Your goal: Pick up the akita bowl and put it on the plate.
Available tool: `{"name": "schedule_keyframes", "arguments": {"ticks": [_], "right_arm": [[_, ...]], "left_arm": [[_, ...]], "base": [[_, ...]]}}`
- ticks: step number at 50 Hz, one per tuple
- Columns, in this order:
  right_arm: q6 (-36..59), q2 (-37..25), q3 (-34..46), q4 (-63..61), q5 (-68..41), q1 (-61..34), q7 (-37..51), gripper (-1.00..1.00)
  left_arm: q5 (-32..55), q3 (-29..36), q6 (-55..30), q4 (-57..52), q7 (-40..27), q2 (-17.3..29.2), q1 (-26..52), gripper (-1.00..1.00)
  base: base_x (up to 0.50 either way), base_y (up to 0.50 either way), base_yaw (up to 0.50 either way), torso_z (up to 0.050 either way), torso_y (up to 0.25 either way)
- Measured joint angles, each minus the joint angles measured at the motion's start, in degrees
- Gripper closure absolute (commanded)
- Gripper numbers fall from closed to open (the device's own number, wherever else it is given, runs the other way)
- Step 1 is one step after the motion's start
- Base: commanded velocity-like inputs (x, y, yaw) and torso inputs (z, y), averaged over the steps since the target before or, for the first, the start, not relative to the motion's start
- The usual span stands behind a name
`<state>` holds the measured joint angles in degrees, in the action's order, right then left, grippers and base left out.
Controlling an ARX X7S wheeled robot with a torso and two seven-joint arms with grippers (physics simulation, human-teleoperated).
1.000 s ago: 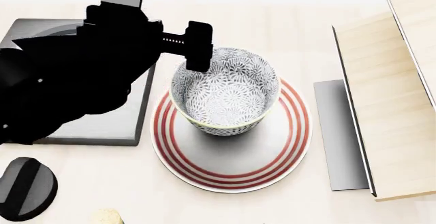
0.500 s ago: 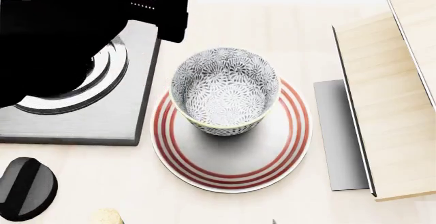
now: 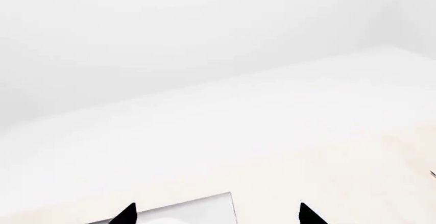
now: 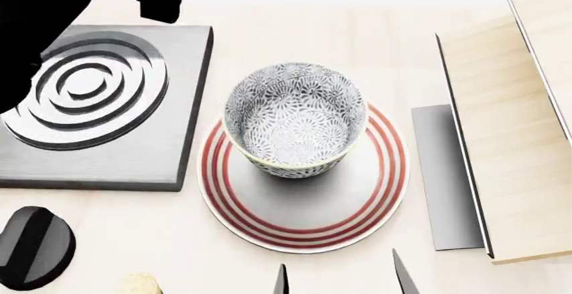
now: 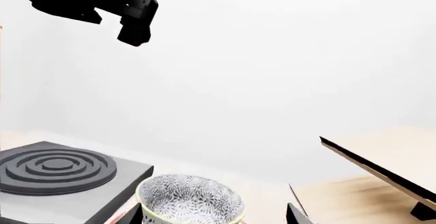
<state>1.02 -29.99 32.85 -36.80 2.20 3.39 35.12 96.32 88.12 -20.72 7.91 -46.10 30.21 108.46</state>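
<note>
Pale wood surface (image 4: 358,33) carries the square grey burner (image 4: 98,106), with the red-ringed plate (image 4: 304,224) just beside the burner. The akita bowl (image 4: 295,116) sits upright on the plate, nothing gripping it. Left fingers (image 3: 122,216) raised above the burner, spread apart and empty; right fingers (image 4: 402,277) near the plate, also spread and empty.

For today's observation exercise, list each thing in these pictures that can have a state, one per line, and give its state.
akita bowl: upright, resting on the plate, toward its far side, free of either hand.
plate: flat on the table, carrying the bowl.
burner: on the table left of the plate, nothing on it.
left hand: open, empty, raised well clear of the bowl.
right hand: open, empty, fingertips showing near the plate's near edge.
</note>
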Motion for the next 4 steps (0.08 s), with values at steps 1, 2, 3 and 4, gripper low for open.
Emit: {"name": "schedule_keyframes", "arguments": {"ticks": [1,2,3,4], "right_arm": [[0.4,-0.1,-0.1,-0.6,0.1,0.0,0.0,-1.00],[0.9,-0.2,-0.2,-1.3,0.3,0.0,0.1,-1.00],[1.3,-0.4,-0.4,-2.0,0.5,-0.1,0.1,-1.00],[1.8,-0.5,-0.5,-2.7,0.6,-0.1,0.1,-1.00]], "left_arm": [[-0.1,0.0,-0.1,-0.4,-0.2,0.3,0.1,-1.00],[-0.1,0.0,-0.1,-0.7,-0.4,0.7,0.3,-1.00],[-0.3,-0.1,-0.2,-1.1,-0.6,1.0,0.4,-1.00],[-0.3,-0.1,-0.3,-1.5,-0.8,1.3,0.6,-1.00]], "base": [[0.00,0.00,0.00,0.000,0.000],[0.00,0.00,0.00,0.000,0.000],[0.00,0.00,0.00,0.000,0.000],[0.00,0.00,0.00,0.000,0.000]]}}
